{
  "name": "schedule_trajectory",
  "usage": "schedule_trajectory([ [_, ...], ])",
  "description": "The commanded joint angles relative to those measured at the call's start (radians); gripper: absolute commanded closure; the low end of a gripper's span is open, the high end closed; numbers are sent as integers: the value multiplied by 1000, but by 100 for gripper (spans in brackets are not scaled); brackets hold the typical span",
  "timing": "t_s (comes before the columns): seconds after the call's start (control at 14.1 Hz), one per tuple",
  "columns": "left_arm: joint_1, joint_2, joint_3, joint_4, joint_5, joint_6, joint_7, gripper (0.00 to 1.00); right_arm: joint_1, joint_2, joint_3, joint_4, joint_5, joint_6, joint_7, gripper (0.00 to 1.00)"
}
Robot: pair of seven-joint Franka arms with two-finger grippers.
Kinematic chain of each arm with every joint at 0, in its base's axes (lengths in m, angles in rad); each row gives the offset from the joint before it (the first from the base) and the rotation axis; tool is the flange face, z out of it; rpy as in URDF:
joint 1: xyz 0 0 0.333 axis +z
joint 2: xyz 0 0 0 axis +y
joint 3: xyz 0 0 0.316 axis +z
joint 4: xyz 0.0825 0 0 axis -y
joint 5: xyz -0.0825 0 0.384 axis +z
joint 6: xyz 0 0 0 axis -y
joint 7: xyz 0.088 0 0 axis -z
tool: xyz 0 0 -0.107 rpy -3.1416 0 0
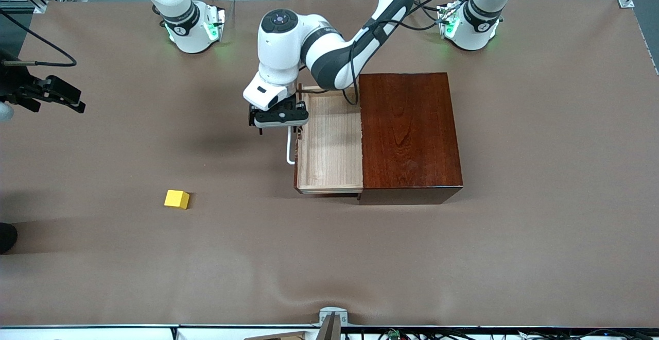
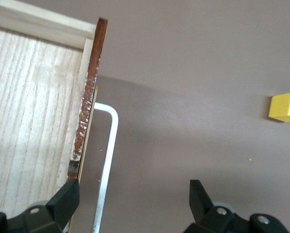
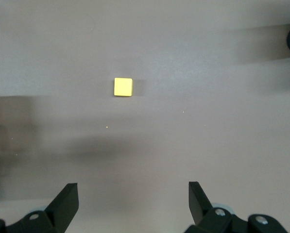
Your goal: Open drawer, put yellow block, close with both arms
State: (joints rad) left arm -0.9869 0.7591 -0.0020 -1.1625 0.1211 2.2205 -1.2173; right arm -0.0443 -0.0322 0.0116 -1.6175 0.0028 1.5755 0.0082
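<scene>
So the right claw (image 1: 62, 95) hangs up in the air over the right arm's end of the table (image 1: 103, 257), fingers spread wide with nothing in them. Its wrist view looks straight down at bare table with the yellow block (image 3: 123, 87) sitting there, well clear of the fingertips (image 3: 67, 199).

The yellow block (image 1: 176, 199) rests flat on the table, nearer the front camera than the drawer's handle and well apart from the box, toward the right arm's end.

The left claw (image 1: 280, 123) is right over the white handle (image 1: 291, 150) at the drawer front. It's open wide too; in the left wrist view 1 finger (image 2: 67, 199) sits over the dark front panel (image 2: 89, 92) and the other is out over bare table, with the handle (image 2: 108, 160) between them.

The drawer (image 1: 329, 144) is pulled well out of the mahogany box (image 1: 406, 134), pale tray showing, nothing in it.
</scene>
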Motion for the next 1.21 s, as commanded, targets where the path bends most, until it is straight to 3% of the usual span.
schedule_trajectory([
  [0.0, 34, -79, 2, -3, 5, -50, -8, 0, -5, -3, 2, 7, 2, 0, -7, 0],
  [0.35, 126, -165, 0, -17, 8, -169, 15, 0, 35, 61, 4, 1, 2, 66, 2, 0],
  [0.64, 237, -251, -7, -42, -11, -303, 162, 0, 66, 138, 4, -50, 2, 171, 6, 0],
  [1.14, 441, -435, -9, -256, -38, -338, 375, 0, 93, 336, 4, -182, 2, 521, 42, 0],
])
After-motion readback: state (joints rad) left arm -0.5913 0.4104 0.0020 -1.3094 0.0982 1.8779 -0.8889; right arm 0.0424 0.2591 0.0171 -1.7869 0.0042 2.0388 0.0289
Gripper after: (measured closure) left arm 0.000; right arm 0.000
